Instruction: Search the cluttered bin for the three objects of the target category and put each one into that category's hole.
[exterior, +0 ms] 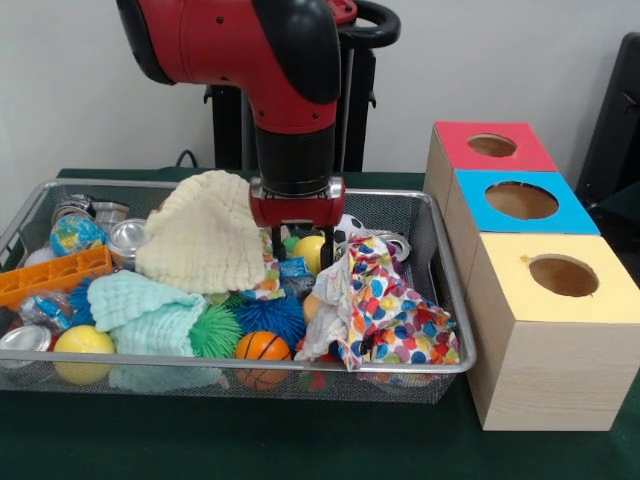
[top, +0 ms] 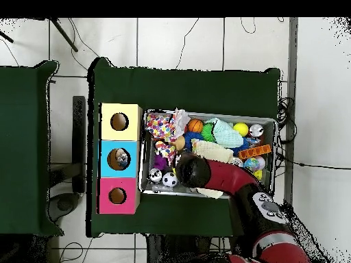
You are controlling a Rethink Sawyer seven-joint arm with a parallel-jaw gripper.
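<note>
My wire mesh bin (exterior: 452,300) sits on the green surface (exterior: 300,440), with three wooden boxes beside it, topped red (exterior: 455,150), blue (exterior: 560,215) and yellow (exterior: 520,290), each with a round hole. Which category I am after I cannot tell from here; balls look likeliest. The cream cloth (exterior: 205,235) and the spotted cloth (exterior: 395,305) are limp and will drape and snag, so I would pinch a raised fold. The orange ball (exterior: 262,347) and yellow ball (exterior: 84,340) look light, smooth and prone to roll (grip across the middle). The spiky blue ball (exterior: 272,318) is soft, rubbery. My end effector (exterior: 296,250) hangs low among the clutter at mid-bin; I cannot tell its opening or whether it holds anything.
</note>
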